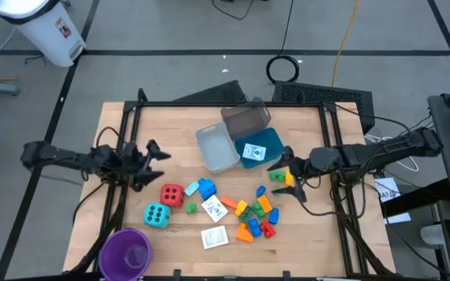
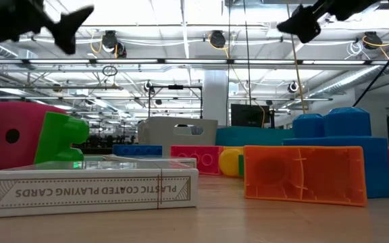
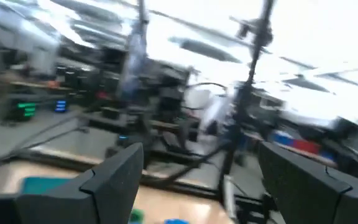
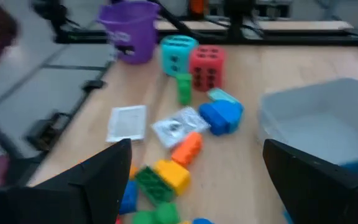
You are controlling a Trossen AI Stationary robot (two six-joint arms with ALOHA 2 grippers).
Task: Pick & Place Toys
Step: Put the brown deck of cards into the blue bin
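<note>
- High view: the left gripper (image 1: 156,152) is hovering with fingers spread wide and empty at the wooden table's (image 1: 311,226) nine o'clock edge, while the right gripper (image 1: 287,173) is hanging at three o'clock, fingers apart, holding nothing. The toys are lying around the centre: red dotted die (image 1: 171,194), cyan dotted die (image 1: 155,215), white printed packet (image 1: 214,237) and a cluster of small coloured plastic bricks (image 1: 256,216) at five o'clock. Bricks packed this tightly are risking a double grab or a scatter.
- Low view: a boxed pack of playing cards (image 2: 93,185) is lying flat beside an orange hollow brick (image 2: 305,174); flat packets are likely slipping from a pinch.
- Left wrist view: only the wide fingers (image 3: 114,180) are showing clearly.
- Right wrist view: a purple plastic cup (image 4: 130,30) and grey rectangular tray (image 4: 328,121) are flanking the toys; a careless sweep is risking knocking either.
</note>
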